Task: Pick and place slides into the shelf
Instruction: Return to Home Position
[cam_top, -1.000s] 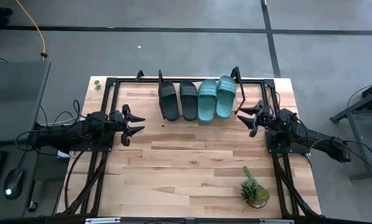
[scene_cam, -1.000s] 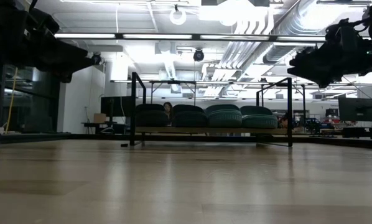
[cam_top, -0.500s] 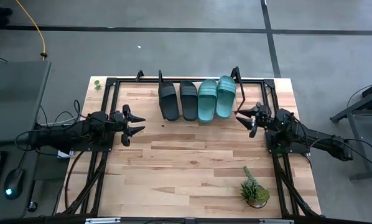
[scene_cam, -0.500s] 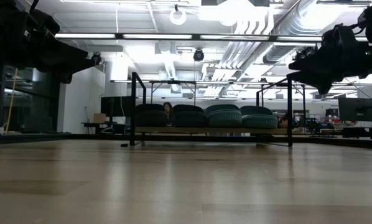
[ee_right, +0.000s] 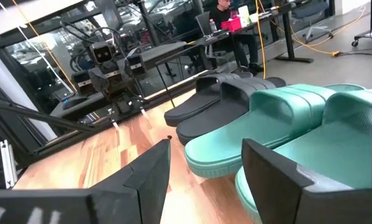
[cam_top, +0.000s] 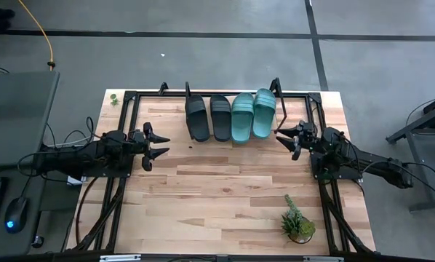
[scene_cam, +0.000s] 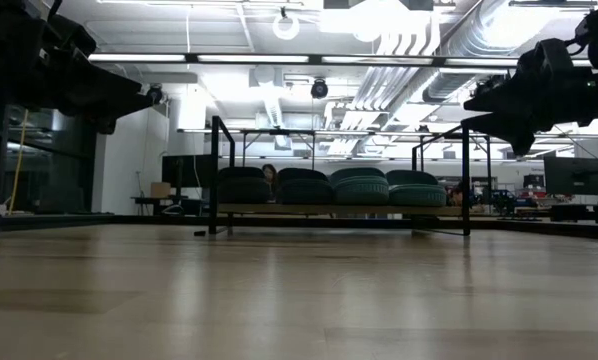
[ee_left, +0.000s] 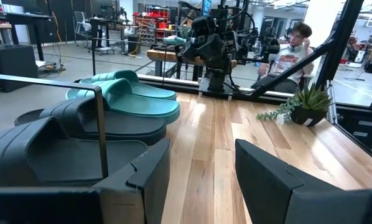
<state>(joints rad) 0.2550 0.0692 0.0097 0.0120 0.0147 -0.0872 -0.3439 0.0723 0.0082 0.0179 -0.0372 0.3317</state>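
Four slides lie side by side, soles down, on the shelf (cam_top: pixel 225 93) at the table's far edge: two black slides (cam_top: pixel 196 118) (cam_top: pixel 220 117) on the left and two teal slides (cam_top: pixel 242 116) (cam_top: pixel 263 113) on the right. In the low view they sit in a row on the shelf board (scene_cam: pixel 339 210). My left gripper (cam_top: pixel 159 145) is open and empty, left of the black slides, and its own view (ee_left: pixel 201 174) looks along the row. My right gripper (cam_top: pixel 284 136) is open and empty, just right of the teal slides (ee_right: pixel 260 124).
A potted plant (cam_top: pixel 297 222) stands near the table's front right. A small green plant (cam_top: pixel 113 98) sits at the far left corner. Black frame tubes (cam_top: pixel 108 204) run along both table sides. A seated person (ee_left: pixel 295 46) shows beyond the table.
My right gripper has turned a little at the wrist and come more level, staying beside the teal slides. The slides have kept still.
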